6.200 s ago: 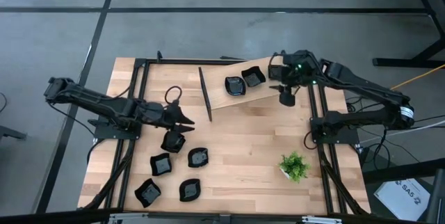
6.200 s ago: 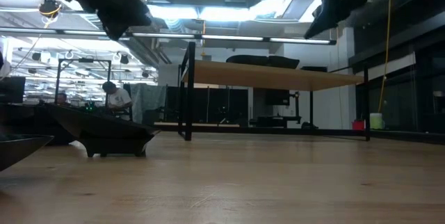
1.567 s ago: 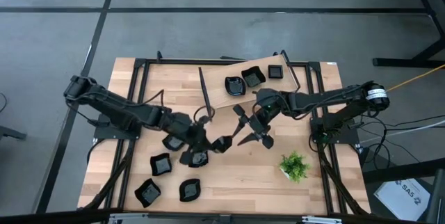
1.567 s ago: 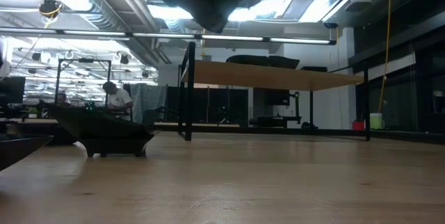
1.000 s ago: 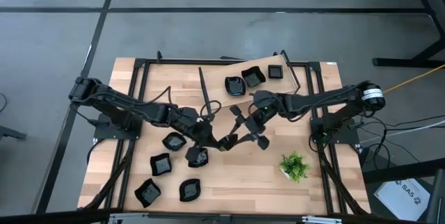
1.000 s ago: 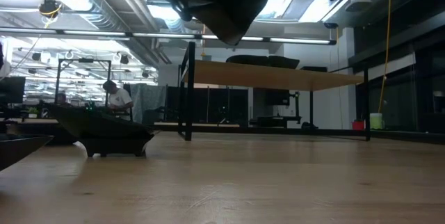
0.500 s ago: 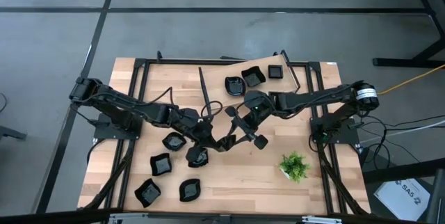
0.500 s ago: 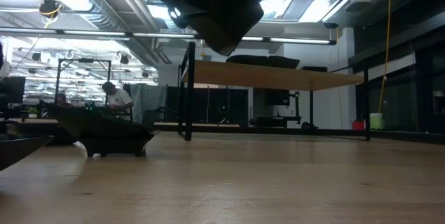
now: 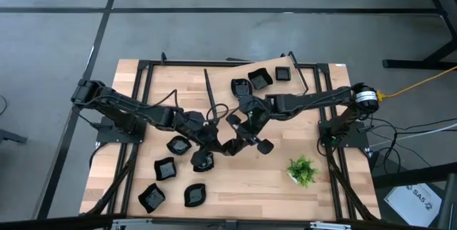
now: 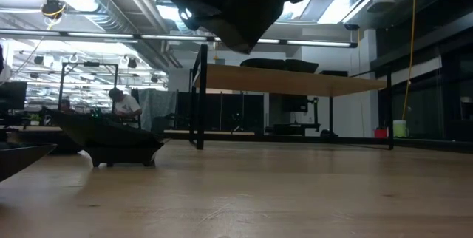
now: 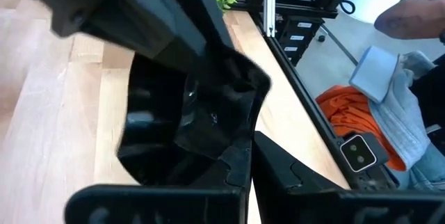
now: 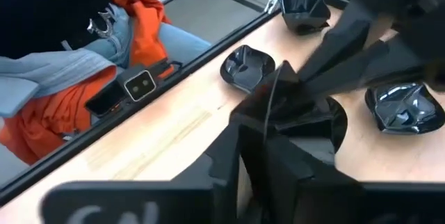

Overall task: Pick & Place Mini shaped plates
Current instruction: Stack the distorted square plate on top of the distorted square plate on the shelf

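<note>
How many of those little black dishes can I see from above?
9 dishes: three on the raised board, five on the table by the left arm, one in the air, held in the left arm's fingers. The arms may hide more.

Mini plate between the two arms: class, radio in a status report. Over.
Left pincer shut on mini plate. Right pincer clamped on same plate's rim, held aloft mid-table. Loose plates lie below, to one side; nothing between.

Wooden table (image 9: 243,176) – black plates (image 9: 166,168), potted plant (image 9: 302,171).
</note>
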